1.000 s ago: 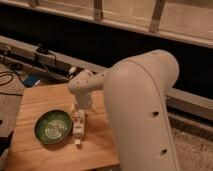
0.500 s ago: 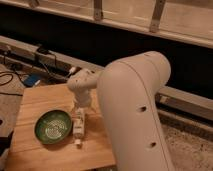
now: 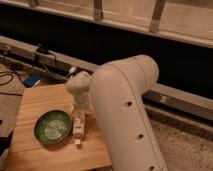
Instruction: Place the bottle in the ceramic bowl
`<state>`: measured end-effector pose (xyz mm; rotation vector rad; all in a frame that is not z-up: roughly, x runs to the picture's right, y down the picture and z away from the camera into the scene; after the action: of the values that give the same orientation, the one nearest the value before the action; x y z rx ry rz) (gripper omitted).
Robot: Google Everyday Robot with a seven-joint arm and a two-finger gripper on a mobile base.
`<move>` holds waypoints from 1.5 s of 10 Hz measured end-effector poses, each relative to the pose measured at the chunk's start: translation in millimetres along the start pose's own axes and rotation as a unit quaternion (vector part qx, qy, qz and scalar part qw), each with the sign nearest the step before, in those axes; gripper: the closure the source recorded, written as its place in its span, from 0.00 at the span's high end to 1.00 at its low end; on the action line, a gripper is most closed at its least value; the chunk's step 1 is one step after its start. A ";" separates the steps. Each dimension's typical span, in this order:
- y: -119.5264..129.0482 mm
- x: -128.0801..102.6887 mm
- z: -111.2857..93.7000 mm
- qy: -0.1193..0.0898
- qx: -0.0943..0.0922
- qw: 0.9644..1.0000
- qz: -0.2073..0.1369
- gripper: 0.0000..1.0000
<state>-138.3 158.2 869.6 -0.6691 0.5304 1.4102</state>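
The gripper (image 3: 79,117) is seen right over the bottle (image 3: 78,132), just beside the bowl (image 3: 40,131). Its grip cannot be told. A secure pinch and lift are called for next.

The round, shallow green ceramic bowl (image 3: 52,126) sits on the pale wooden counter (image 3: 35,100), toward its left front. Just right of the bowl's rim lies the slim white plastic bottle (image 3: 78,129), lengthwise front to back, with its cap end toward the near edge. The jaws are over the bottle's far end; whether they touch it cannot be told. Above them, the bulky white robot arm (image 3: 125,110) fills the right side. Dark cables (image 3: 44,55) lie behind the counter's left rear corner.
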 end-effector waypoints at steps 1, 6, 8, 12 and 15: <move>3.8 3.8 3.1 0.002 0.005 1.000 -0.009 0.62; 1.3 9.6 -6.2 -0.014 0.008 1.000 -0.014 0.12; -16.1 6.3 -30.6 -0.037 0.004 0.999 0.003 0.00; -20.3 2.7 -105.0 -0.099 0.000 0.995 -0.006 0.00; 35.2 2.0 -123.1 -0.111 0.002 0.991 -0.080 0.00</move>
<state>-166.6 74.6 776.9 -0.5304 0.2968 1.3128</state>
